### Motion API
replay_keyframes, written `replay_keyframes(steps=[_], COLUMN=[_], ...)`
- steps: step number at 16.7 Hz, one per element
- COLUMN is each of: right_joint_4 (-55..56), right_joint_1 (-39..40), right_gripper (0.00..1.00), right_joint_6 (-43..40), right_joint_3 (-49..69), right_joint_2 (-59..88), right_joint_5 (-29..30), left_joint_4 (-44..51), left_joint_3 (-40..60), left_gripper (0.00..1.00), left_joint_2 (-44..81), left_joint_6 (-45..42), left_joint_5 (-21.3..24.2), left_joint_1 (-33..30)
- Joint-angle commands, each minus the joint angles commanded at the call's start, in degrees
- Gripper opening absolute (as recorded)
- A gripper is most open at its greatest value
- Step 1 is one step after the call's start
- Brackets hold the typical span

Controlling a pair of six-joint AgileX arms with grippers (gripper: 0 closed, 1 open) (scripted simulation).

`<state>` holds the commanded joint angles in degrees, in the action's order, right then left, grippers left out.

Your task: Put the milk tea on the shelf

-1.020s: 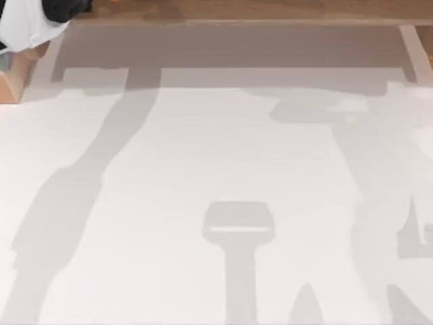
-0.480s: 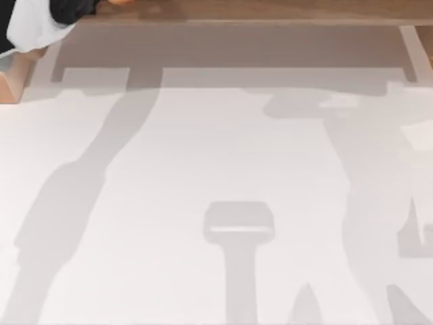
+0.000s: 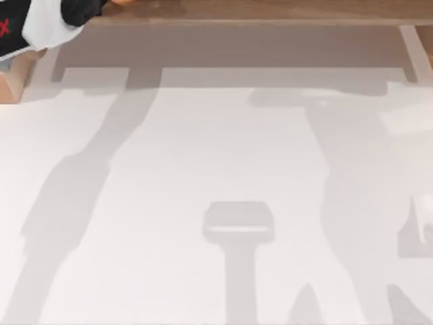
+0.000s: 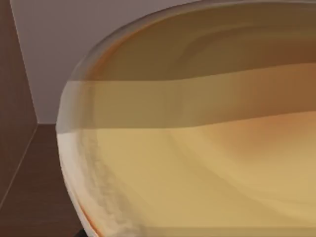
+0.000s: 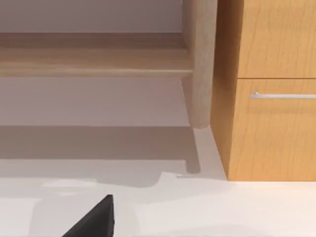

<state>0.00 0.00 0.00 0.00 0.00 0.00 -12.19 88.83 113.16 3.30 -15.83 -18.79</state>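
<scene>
Up close, milk tea (image 4: pixel 197 148) right against the left wrist camera, above the shelf (image 3: pixel 270 10), jaws' state unclear

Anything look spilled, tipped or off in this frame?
Nothing stands out. The milk tea sits close against the left wrist camera with no spill in sight, and the left arm is over the shelf at the table's far left corner. The table shows shadows.
</scene>
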Motion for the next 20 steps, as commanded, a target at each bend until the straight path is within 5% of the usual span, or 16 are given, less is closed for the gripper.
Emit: replay_keyframes(steps=[6, 19, 20], right_joint_4=[0.0, 0.0, 0.0], right_joint_1=[0.0, 0.0, 0.0], right_gripper=[1.0, 1.0, 1.0], right_joint_6=[0.0, 0.0, 0.0], right_joint_3=[0.0, 0.0, 0.0], right_joint_2=[0.0, 0.0, 0.0], right_joint_5=[0.0, 0.0, 0.0], left_joint_4=[-0.81, -0.81, -0.81], left_joint_3=[0.68, 0.68, 0.68], left_gripper=[0.0, 0.98, 1.0], left_joint_2=[1.65, 1.65, 1.65], left_joint_6=[-0.04, -0.04, -0.04], left_joint_5=[0.36, 0.36, 0.36], left_joint_1=[0.31, 0.31, 0.31])
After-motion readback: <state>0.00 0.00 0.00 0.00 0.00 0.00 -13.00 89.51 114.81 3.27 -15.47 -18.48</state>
